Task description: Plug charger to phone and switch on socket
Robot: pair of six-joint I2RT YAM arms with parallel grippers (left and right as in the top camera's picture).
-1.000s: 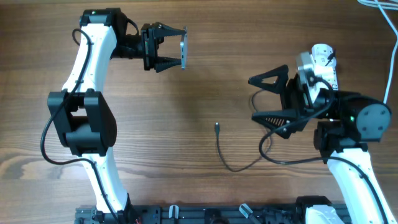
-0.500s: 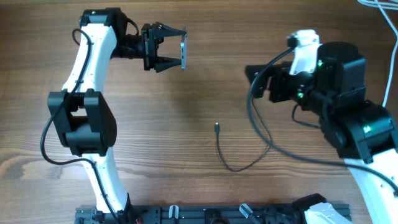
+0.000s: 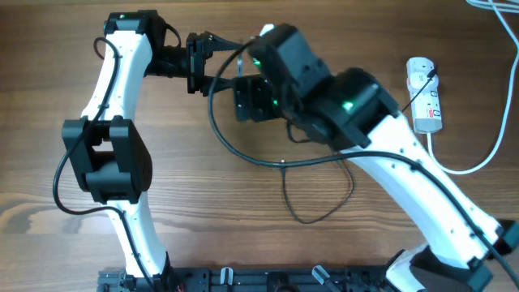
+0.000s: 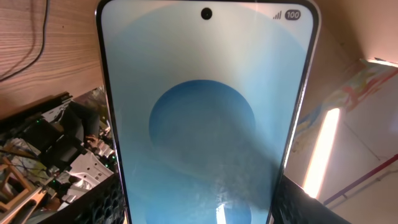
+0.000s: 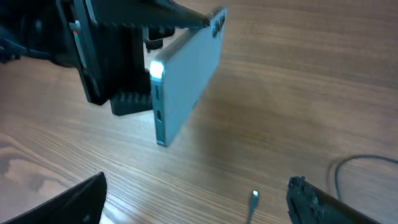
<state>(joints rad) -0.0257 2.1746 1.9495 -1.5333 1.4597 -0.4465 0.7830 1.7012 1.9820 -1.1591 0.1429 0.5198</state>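
Left end effector (image 4: 199, 208) clamps phone (image 4: 205, 112) by long edges; right end effector (image 5: 199, 202) gapes nearby.

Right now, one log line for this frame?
left gripper: shut on phone, lifted off table | right gripper: open, empty, near phone | charger: loose on table | socket: untouched

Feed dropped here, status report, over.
Left claw clamps blue-screened smartphone. Right claw open, empty. Thin black charger cable lies loose, phone end unplugged. Nothing blocking.
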